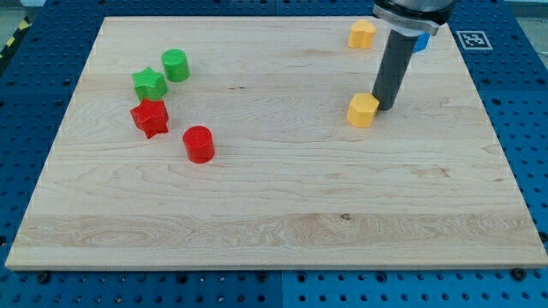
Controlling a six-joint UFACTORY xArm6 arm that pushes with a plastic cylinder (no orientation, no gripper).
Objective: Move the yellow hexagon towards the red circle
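The yellow hexagon (362, 110) lies right of the board's middle, in its upper half. My tip (384, 106) stands against the hexagon's right side, touching it. The red circle (199, 144) lies far to the view's left and a little lower, about a third of the board's width away from the hexagon.
A red star (150, 118), a green star (150, 84) and a green circle (175, 65) cluster up-left of the red circle. A second yellow block (362, 35) sits near the top edge. A blue block (419, 39) is mostly hidden behind the rod. The wooden board (274, 222) lies on a blue pegboard.
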